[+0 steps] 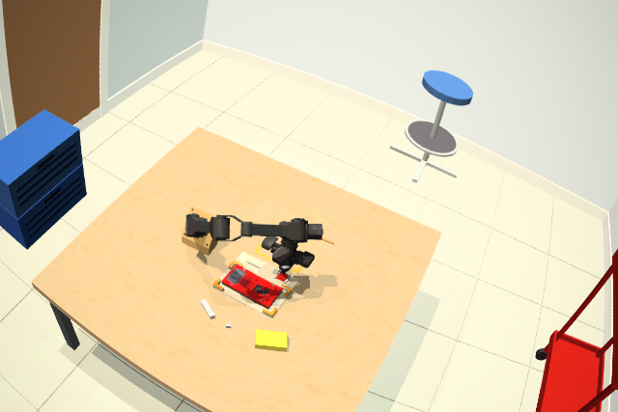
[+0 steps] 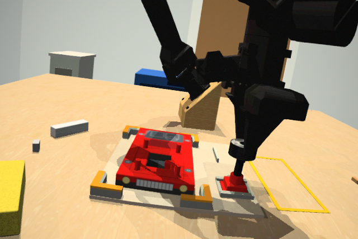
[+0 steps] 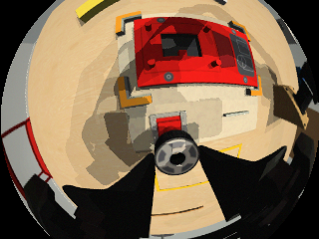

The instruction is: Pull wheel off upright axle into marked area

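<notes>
My gripper point(image 2: 241, 149) point(image 3: 175, 153) point(image 1: 283, 267) points straight down and is shut on the black wheel point(image 2: 239, 148) point(image 3: 175, 154). The wheel is raised near the top of the upright black axle point(image 2: 238, 167) point(image 3: 169, 123), which stands on a red base in a grey holder. The marked area is a yellow outlined rectangle point(image 2: 290, 172) point(image 3: 174, 187) on the table, just right of the axle base. The wheel's grey hub faces the wrist camera.
A red toy car point(image 2: 157, 157) point(image 3: 193, 54) point(image 1: 252, 286) lies on a pale board with orange corner brackets point(image 2: 99, 177), left of the axle. A wooden wedge point(image 2: 201, 108) bears the arm's base. A white bar point(image 2: 69, 127), small grey cube point(image 2: 36, 145) and yellow block point(image 2: 10, 196) point(image 1: 270, 339) lie farther left.
</notes>
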Robot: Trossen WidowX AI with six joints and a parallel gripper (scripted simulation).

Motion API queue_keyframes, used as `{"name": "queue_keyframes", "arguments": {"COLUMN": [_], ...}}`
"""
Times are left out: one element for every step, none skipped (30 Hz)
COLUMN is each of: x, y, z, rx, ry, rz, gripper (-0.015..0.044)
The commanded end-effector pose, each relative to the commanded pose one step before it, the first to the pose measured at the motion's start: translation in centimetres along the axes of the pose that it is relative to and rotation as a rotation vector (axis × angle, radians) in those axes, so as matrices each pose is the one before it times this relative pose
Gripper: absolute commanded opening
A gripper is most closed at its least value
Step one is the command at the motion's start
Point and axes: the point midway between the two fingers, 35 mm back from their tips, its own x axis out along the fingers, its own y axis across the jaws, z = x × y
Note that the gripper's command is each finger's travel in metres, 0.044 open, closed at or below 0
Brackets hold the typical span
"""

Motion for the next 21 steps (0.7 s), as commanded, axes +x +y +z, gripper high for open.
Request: {"name": "queue_keyframes", "arguments": {"x": [-0.156,-0.031,-0.031,-0.031,-0.031,-0.031,-0.031,-0.070,-0.144,-0.224,-0.271,-0.324,-0.383,-0.445,-0.490,-0.505,-0.411,-0.184,-0.109,0.822,-0.050], "y": [-0.030,-0.001,-0.001,-0.001,-0.001,-0.001,-0.001,0.005,0.009,0.012,0.010,0.007,0.002,-0.003,-0.009,-0.013,-0.010,0.002,0.015,-0.010,-0.136], "z": [0.003,0.000,0.000,0.000,0.000,0.000,0.000,-0.003,-0.006,-0.008,-0.007,-0.006,-0.003,0.002,0.009,0.018,0.022,0.011,-0.004,-0.149,-0.371], "rx": [0.0057,-0.0001,-0.0001,-0.0001,-0.0001,-0.0001,-0.0001,0.0000,0.0000,-0.0001,-0.0001,-0.0001,-0.0001,-0.0001,-0.0001,-0.0001,-0.0001,0.0000,0.0000,-0.0058,0.0000], "ry": [0.00217,-0.00002,-0.00002,-0.00002,-0.00002,-0.00002,-0.00002,0.00007,0.00013,0.00019,0.00020,0.00021,0.00019,0.00015,0.00008,-0.00001,-0.00007,-0.00005,-0.00003,-0.00090,0.00112], "rz": [-0.00194,0.00006,0.00006,0.00006,0.00006,0.00006,0.00006,0.00001,0.00002,0.00002,0.00002,0.00002,0.00001,0.00000,-0.00001,-0.00002,-0.00002,-0.00001,0.00000,0.00430,0.00000], "gripper": [0.0000,0.0000,0.0000,0.0000,0.0000,0.0000,0.0000,0.0000,0.0000,0.0000,0.0000,0.0000,0.0000,0.0000,0.0000,0.0000,0.0000,0.0000,0.0000,0.0000,0.0000]}}
